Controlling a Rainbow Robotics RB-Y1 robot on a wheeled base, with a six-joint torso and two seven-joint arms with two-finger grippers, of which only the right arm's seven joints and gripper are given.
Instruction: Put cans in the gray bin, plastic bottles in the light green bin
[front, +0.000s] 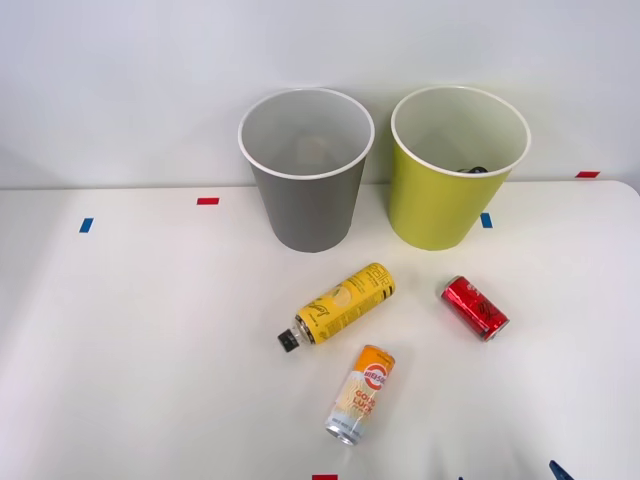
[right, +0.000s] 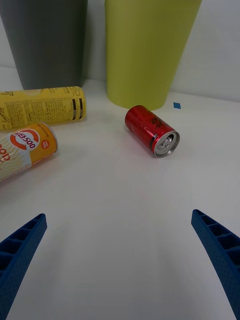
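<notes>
Hovering low over the table's (front: 120, 350) near edge, the right gripper (right: 120, 260) spreads its blue fingers (right: 22, 250) wide, grasping nothing, aimed at the red can (right: 151, 130) lying near the light green bin (front: 450, 200). Yellow bottle (front: 345, 303) and orange can (front: 362, 392) lie mid-table before the gray bin (front: 305, 205).

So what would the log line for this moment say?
right end effector: open, empty | red can, orange can, yellow bottle: lying on table | light green bin: dark item inside | gray bin
</notes>
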